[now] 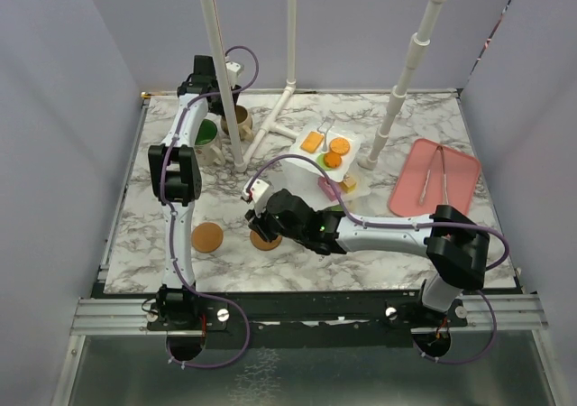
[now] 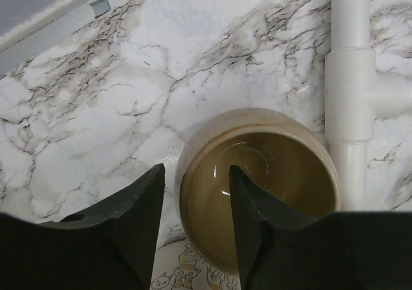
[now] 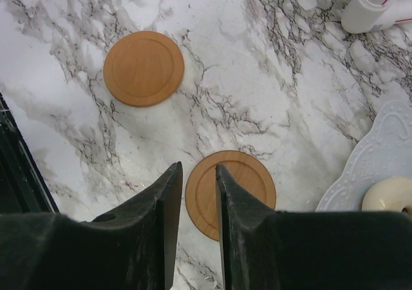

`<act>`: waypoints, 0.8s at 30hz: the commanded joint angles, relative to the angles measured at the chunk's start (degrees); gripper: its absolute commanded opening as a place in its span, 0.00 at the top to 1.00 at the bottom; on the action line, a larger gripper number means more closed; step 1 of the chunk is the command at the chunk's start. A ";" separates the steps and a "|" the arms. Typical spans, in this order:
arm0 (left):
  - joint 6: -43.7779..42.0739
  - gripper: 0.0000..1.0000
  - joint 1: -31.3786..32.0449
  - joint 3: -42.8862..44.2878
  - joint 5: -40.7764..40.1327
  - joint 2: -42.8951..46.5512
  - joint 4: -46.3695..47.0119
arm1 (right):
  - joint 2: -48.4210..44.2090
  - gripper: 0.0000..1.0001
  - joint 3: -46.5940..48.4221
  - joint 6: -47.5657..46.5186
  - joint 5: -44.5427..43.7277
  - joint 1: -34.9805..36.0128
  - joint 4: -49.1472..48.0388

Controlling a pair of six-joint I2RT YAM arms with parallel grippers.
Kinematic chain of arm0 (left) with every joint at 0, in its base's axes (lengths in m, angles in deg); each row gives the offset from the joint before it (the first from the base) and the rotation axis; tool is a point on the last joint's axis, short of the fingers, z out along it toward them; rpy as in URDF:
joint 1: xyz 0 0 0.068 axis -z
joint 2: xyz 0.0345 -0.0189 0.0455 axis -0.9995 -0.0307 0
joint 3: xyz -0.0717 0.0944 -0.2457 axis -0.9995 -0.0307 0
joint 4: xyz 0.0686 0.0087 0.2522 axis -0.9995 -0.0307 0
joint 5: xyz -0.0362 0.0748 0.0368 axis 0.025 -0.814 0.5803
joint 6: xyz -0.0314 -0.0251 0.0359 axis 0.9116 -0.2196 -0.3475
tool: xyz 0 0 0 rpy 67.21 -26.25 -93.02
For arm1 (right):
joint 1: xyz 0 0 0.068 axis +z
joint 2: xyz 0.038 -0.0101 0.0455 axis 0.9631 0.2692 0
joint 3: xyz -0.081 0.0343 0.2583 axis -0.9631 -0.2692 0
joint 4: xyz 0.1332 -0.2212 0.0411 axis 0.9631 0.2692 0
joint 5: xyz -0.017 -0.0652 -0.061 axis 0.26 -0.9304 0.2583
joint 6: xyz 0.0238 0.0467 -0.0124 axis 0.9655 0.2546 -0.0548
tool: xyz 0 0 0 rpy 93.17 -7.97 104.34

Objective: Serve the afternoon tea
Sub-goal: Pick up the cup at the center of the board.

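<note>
The beige mug point(image 1: 240, 117) stands at the back left beside the green-lined mug point(image 1: 206, 135). My left gripper point(image 1: 232, 110) is open over the beige mug. In the left wrist view the gripper point(image 2: 196, 180) straddles the rim of the mug point(image 2: 283, 167), one finger outside and one inside. Two round brown coasters point(image 1: 207, 237) point(image 1: 264, 241) lie near the front. My right gripper point(image 1: 261, 226) hangs over the right one. In the right wrist view it point(image 3: 199, 174) is slightly open over the left edge of that coaster point(image 3: 244, 187); the other coaster point(image 3: 143, 68) lies beyond.
The white tiered stand point(image 1: 356, 140) carries orange biscuits point(image 1: 340, 145) and other pastries; its plate edge point(image 3: 380, 154) shows at the right. White pipe posts point(image 1: 223, 72) point(image 2: 351, 77) rise near the mugs. A pink tray point(image 1: 455, 194) holding tongs lies right. A cartoon-printed mug side point(image 2: 187, 274) shows below the beige mug.
</note>
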 commanded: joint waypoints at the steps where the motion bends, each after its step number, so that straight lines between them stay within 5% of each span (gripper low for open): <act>1: 0.31 0.56 0.97 3.55 -3.38 -2.18 -0.19 | 0.29 0.70 1.70 0.12 -2.36 0.74 1.54; 7: 0.57 0.69 2.12 3.66 -6.71 -3.70 1.27 | -0.78 0.71 1.59 0.29 -3.58 1.21 2.13; 12: 1.36 0.99 2.19 3.51 -9.30 -4.14 2.98 | -1.17 0.72 1.45 0.20 -4.47 1.61 2.27; 24: 1.91 1.00 1.86 0.25 -12.47 2.67 6.45 | -2.23 0.73 1.13 -0.34 -5.92 2.86 1.66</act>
